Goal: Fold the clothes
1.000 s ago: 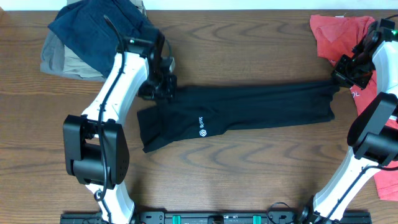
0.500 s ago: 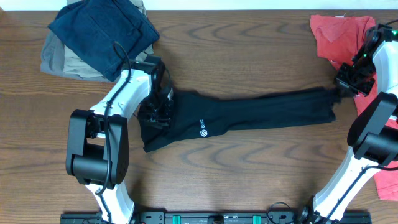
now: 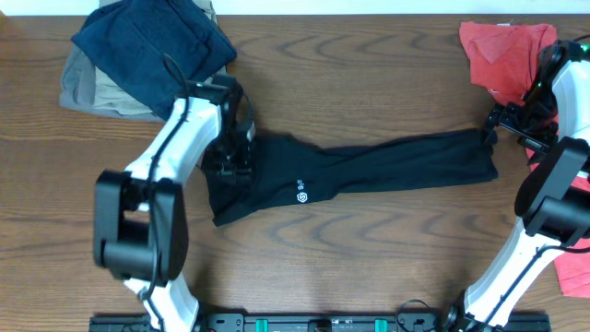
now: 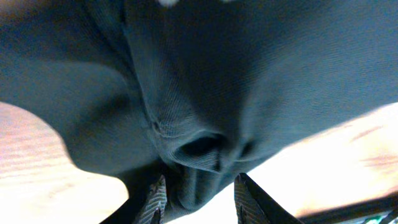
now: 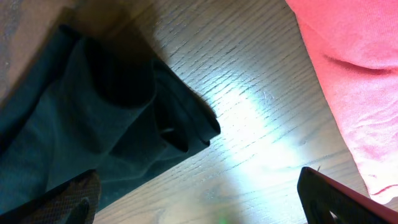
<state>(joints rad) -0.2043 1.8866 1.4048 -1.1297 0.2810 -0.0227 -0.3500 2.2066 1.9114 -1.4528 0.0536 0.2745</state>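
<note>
Release — right claw (image 5: 208,199) now spread wide just off the black garment's (image 3: 387,166) hem, left claw (image 4: 199,193) part-spread around bunched fabric, grip uncertain — leaving it stretched between them on the worktop (image 3: 369,263), ready to fold.

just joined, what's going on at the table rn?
Two arms are folding a long black garment that lies stretched at full length across the table. The left pincer is at its wide end with a bunched fold between its fingers; whether it is pinching is unclear. The right pincer is wide open at the narrow end, which lies loose on the wood. A red shirt and a navy garment lie aside.
</note>
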